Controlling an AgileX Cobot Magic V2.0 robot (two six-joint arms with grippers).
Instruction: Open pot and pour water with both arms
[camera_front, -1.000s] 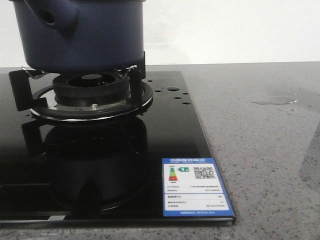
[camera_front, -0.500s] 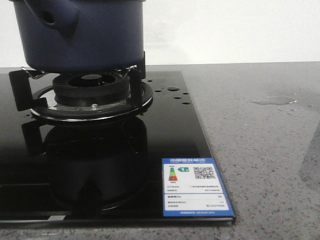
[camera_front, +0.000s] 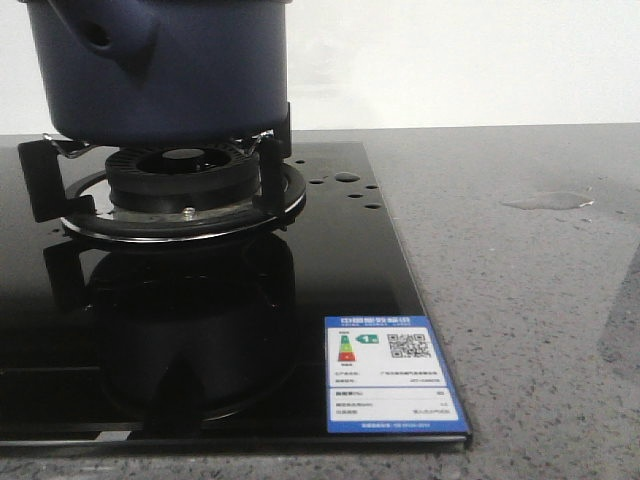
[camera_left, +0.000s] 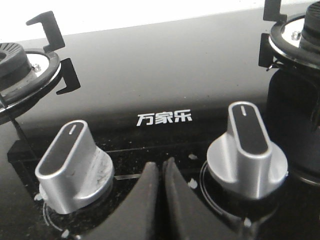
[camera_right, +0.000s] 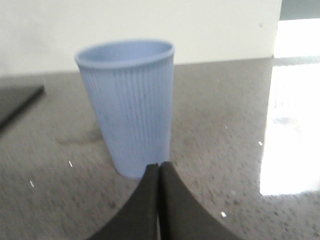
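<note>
Sitting on the black pan supports of a gas burner (camera_front: 180, 180), the dark navy-blue pot (camera_front: 160, 70) fills the upper left of the front view, its stubby side protrusion with a small round hole turned toward the camera. The burner belongs to a glossy black glass hob (camera_front: 330, 270) that lies on a grey speckled worktop (camera_front: 520, 330); a blue-bordered energy label (camera_front: 393, 373) is stuck at the hob's near right corner, drops of water (camera_front: 347, 178) bead on the glass just beside the burner, and a small puddle (camera_front: 548, 201) lies on the worktop well apart to the right. Neither arm shows in the front view. The left gripper (camera_left: 160, 172), its fingers pressed together and holding nothing, hangs near the hob's front edge between two silver control knobs, the left knob (camera_left: 70, 167) and the right knob (camera_left: 248, 150), with white lettering (camera_left: 164, 119) printed on the glass behind them. The right gripper (camera_right: 159, 172), likewise closed and empty-handed, points at a pale blue ribbed cup (camera_right: 131, 102) standing upright on the worktop, close in front of the fingertips; whether they touch it cannot be told.
</note>
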